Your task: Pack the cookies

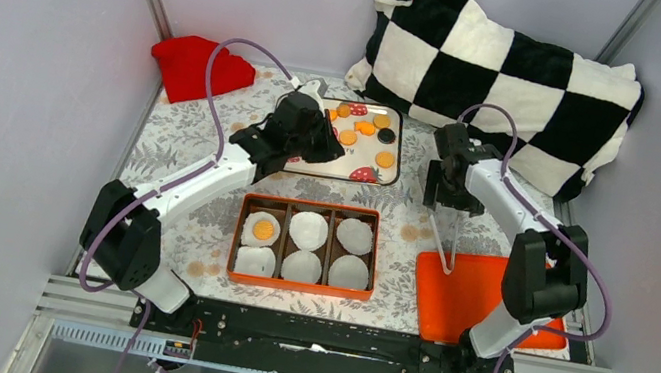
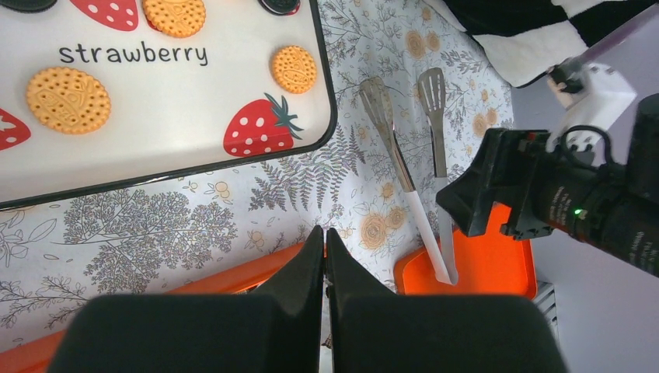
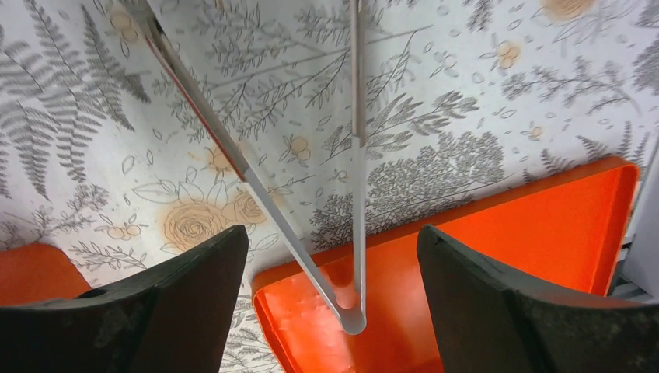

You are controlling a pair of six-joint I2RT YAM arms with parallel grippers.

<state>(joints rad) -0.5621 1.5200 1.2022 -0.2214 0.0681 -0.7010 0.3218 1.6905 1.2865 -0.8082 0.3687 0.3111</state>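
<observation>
Several orange cookies (image 1: pixel 348 137) and a black one (image 1: pixel 386 135) lie on the white strawberry tray (image 1: pixel 389 178) at the back. One orange cookie (image 1: pixel 263 229) sits in a paper cup in the orange six-cell box (image 1: pixel 300 284). My left gripper (image 1: pixel 309 144) is shut and empty, above the table between the tray's near edge and the box. In the left wrist view it (image 2: pixel 324 233) has orange cookies (image 2: pixel 68 99) up left. My right gripper (image 1: pixel 450 205) is open above the metal tongs (image 1: pixel 444 241). In the right wrist view it (image 3: pixel 332 233) straddles the tongs (image 3: pixel 353 311) without touching them.
The tongs' hinge end rests on an orange lid (image 1: pixel 480 298) at the front right. The other paper cups (image 1: pixel 308 230) in the box hold nothing. A red cloth (image 1: pixel 195 63) lies at the back left and a chequered cushion (image 1: pixel 509 64) at the back right.
</observation>
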